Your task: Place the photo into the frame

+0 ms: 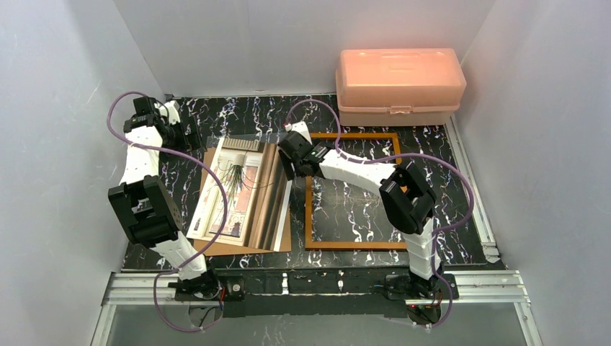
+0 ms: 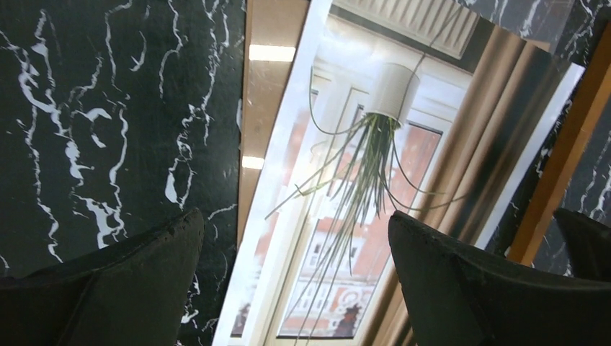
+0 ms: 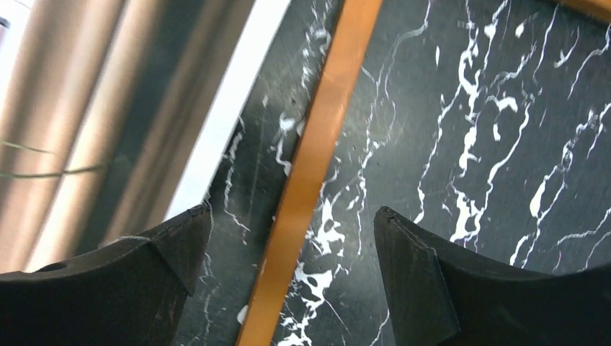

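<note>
The photo (image 1: pixel 241 191) lies face up on a brown backing board (image 1: pixel 279 236) at the left of the table, with beige and brown bands on its right side. The orange-brown frame (image 1: pixel 353 245) lies flat just right of it, showing only table inside. My left gripper (image 1: pixel 190 137) is open and empty above the table, just left of the photo's far-left corner; the left wrist view shows the photo (image 2: pixel 360 180) between its fingers (image 2: pixel 144 274). My right gripper (image 1: pixel 290 163) is open and empty, with its jaws either side of the frame's left rail (image 3: pixel 317 158) near the photo's white edge (image 3: pixel 223 108).
A pink plastic box (image 1: pixel 400 83) stands at the back right, beyond the frame. A clear pane seems to lie over the photo, with glare spots (image 2: pixel 272 52). White walls close in the left, back and right. The frame's rail also shows in the left wrist view (image 2: pixel 569 166).
</note>
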Robot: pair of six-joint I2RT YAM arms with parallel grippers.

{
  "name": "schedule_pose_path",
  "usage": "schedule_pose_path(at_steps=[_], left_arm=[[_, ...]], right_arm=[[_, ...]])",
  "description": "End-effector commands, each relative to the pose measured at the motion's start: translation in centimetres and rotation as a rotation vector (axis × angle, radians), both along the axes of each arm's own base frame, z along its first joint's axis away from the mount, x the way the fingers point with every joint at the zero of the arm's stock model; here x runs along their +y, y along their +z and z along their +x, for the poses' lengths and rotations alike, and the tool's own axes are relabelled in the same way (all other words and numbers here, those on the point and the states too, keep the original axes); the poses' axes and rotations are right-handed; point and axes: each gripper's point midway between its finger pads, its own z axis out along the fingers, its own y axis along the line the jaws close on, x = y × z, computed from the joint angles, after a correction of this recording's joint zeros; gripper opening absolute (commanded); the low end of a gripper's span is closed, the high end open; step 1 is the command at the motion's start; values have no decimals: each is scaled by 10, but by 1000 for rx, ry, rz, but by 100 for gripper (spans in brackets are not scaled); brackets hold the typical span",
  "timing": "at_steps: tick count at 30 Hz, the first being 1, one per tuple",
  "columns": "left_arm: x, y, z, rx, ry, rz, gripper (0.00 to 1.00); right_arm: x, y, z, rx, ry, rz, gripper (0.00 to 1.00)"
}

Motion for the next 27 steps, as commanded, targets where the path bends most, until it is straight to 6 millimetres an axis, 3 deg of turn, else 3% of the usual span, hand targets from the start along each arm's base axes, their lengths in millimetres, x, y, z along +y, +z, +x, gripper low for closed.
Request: schedule_pose_path(at_steps=[1, 11, 14, 21, 23, 25, 27], left_arm=[[-16, 20, -14, 21, -39, -78, 98], [-33, 45, -25, 7, -60, -148, 98], [-35, 49, -28, 6, -69, -151, 98], [-42, 47, -35, 19, -98, -144, 98], [-49, 49, -38, 22, -122, -149, 98], [-58, 50, -42, 22, -149, -148, 98], [-72, 51, -46, 23, -183, -145, 98]], right_arm=[[-23, -20, -12, 30, -60, -64, 89], [-25, -69, -34, 137, -48, -49, 76], [-23, -76, -37, 150, -46, -40, 72], [-21, -85, -39, 162, -67, -29, 53], [-22, -85, -38, 159, -80, -25, 45], [-19, -78, -37, 152, -88, -5, 27], [-13, -58, -32, 128, -100, 38, 11]])
